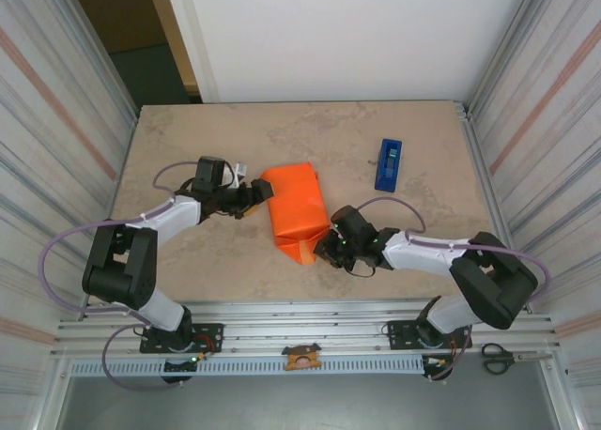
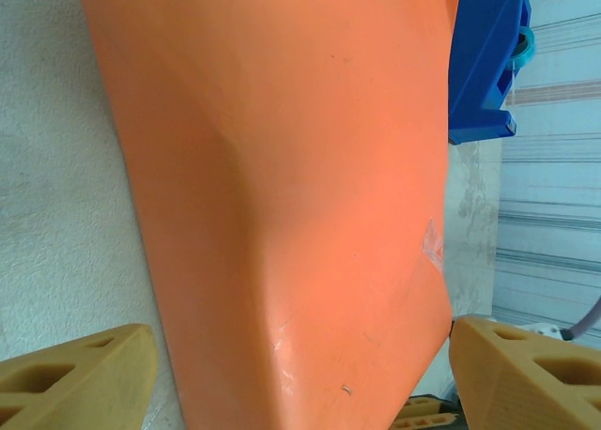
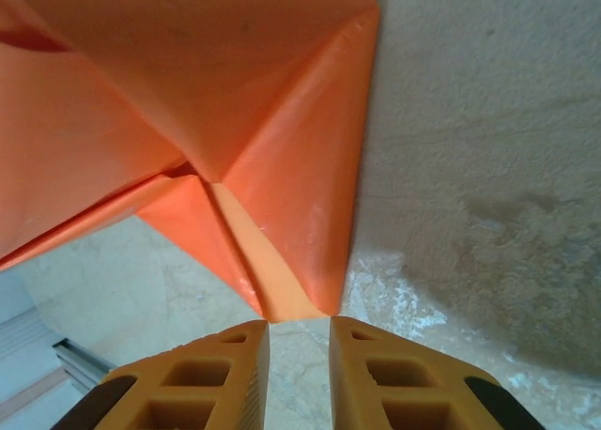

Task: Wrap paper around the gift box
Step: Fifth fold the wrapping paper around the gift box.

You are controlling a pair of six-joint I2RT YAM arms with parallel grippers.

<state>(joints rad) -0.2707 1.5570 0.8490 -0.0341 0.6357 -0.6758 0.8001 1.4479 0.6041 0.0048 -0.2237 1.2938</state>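
The orange paper [image 1: 296,209] lies folded into a parcel at the table's middle, and the gift box is hidden inside it. My left gripper [image 1: 255,197] is at the parcel's left end. Its jaws stand wide, and one finger is over bare table, clear of the paper. My right gripper [image 1: 329,245] is at the parcel's near right corner. Its jaws [image 3: 299,331] are nearly together, with bare table in the narrow gap. The pointed tip of a folded paper flap [image 3: 296,299] ends just in front of the fingertips.
A blue tape dispenser [image 1: 389,163] lies at the back right of the table, beyond the parcel [image 2: 484,64]. Scissors [image 1: 498,357] rest on the rail at the near right. Corrugated walls close in the table on both sides.
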